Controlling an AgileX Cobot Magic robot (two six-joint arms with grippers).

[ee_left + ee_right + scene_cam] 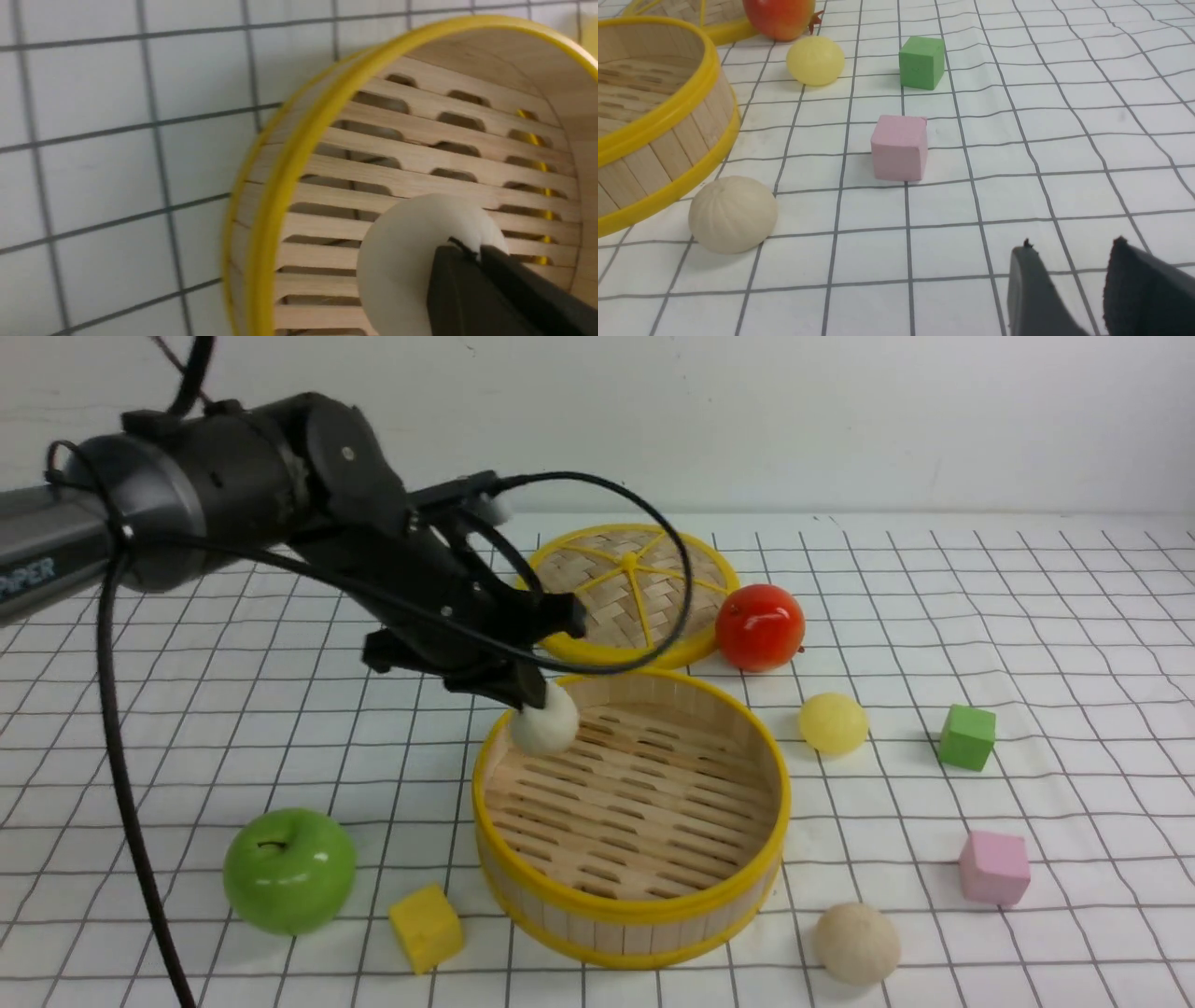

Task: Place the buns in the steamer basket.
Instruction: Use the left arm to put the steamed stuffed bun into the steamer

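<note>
Left wrist view: L gripper [467, 249] has its jaws shut tight together, just a pinch of the white bun btwn them. The tips sit right at the top of the white bun [402, 266]. That bun is over the slatted floor of the basket [289, 177], inside the rim. Front view agrees: it's tucked by the far-left wall, on the L arm's side. Looks carried, not set down, tho its underside is hidden.

So the step in hand, as I read it, is lowering this bun into the basket w/ the L arm. To do it well, bring it down inside the rim first, then open the jaws. A sideways drag could catch the rim and shove the basket.

2 more buns to go, both on the cloth [1017, 140]:
- yellow bun [815, 59], near the basket's right side, by the red apple [780, 18]
- beige bun [732, 214], just beside the basket's near-right wall

Both lie on the R side, so the R gripper [1073, 245] is better placed; its jaws are part open & empty, low over the cloth. Beige one first, prob: come from above w/ jaws either side of its middle and squeeze gently. A round thing pops out if pinched off-centre. Mind the pink cube [899, 147] close by.
</note>
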